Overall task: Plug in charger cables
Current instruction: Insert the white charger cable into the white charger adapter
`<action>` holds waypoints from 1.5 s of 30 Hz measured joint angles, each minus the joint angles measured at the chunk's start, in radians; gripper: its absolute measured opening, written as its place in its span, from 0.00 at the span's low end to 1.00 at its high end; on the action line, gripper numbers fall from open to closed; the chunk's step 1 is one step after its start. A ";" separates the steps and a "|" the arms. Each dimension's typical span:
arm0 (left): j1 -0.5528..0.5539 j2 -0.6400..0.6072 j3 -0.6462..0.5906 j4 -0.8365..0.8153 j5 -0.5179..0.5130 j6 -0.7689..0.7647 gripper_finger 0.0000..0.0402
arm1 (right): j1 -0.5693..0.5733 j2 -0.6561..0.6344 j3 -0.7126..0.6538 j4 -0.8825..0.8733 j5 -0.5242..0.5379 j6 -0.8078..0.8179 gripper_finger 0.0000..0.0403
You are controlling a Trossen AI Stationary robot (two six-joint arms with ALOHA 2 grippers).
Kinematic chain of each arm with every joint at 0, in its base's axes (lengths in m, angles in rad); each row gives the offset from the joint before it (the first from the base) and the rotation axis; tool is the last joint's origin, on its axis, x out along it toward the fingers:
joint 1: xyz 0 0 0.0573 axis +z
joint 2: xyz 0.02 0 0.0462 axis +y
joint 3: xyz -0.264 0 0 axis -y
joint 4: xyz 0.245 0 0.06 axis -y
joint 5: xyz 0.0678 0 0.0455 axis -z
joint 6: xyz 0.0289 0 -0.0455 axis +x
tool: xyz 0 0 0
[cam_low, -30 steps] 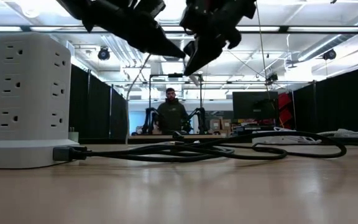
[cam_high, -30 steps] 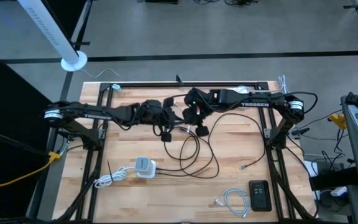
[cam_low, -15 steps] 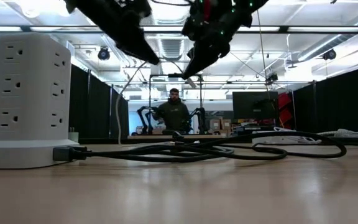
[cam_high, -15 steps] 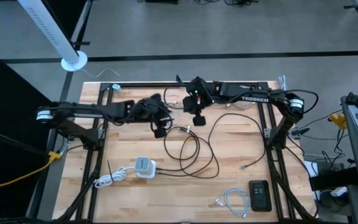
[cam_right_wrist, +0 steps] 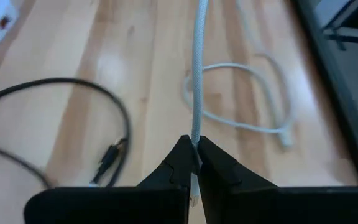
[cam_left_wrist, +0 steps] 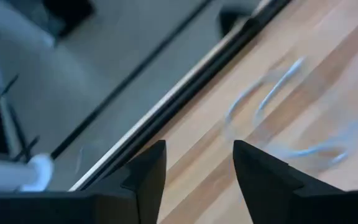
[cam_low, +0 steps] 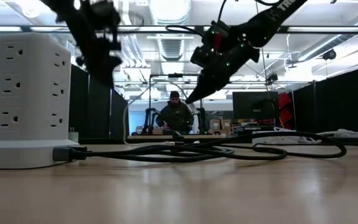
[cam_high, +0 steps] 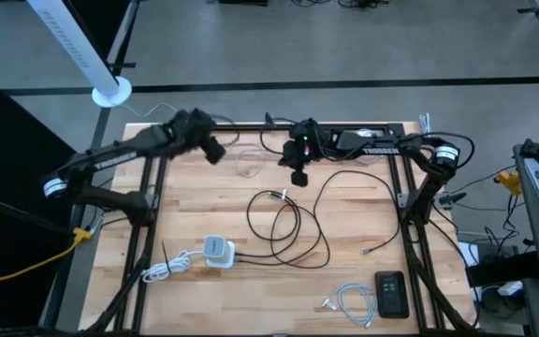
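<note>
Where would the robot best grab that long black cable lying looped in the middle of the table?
Probably just behind its plug tip, where the black cable lies flat and fairly straight; come straight down, closing across it. The open left end effector is free; the right end effector pinches a white cable.

Left claw (cam_high: 215, 154) gapes over the table's far edge; right claw (cam_high: 299, 177) is pinched closed mid-table.

From overhead we look straight down on the whole tabletop (cam_high: 344, 281); from its surface we look level across it into the room. Each wrist camera sits close above the boards, both catching the same white cable loop (cam_right_wrist: 253, 118).
</note>
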State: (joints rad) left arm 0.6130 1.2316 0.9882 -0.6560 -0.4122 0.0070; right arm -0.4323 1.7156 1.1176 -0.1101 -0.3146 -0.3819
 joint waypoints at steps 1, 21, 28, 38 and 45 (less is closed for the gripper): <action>0.049 0.019 0.000 -0.001 0.027 0.047 0.39 | 0.003 -0.001 -0.009 0.000 -0.014 0.000 0.00; 0.260 0.721 0.437 -0.708 -0.211 0.441 0.30 | 0.007 -0.055 -0.034 -0.079 -0.037 -0.004 0.00; 0.267 0.780 0.437 -0.713 -0.387 0.789 0.35 | 0.009 -0.055 -0.035 -0.129 -0.037 -0.004 0.00; 0.285 0.778 0.421 -0.670 -0.366 1.104 0.38 | 0.029 -0.055 -0.035 -0.175 -0.061 0.005 0.00; 0.310 0.777 0.414 -0.573 -0.278 1.201 0.38 | 0.049 -0.056 -0.036 -0.187 -0.061 0.044 0.00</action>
State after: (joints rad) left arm 0.9232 2.0083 1.4022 -1.2294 -0.6904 1.2076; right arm -0.3838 1.6600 1.0817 -0.2974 -0.3760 -0.3377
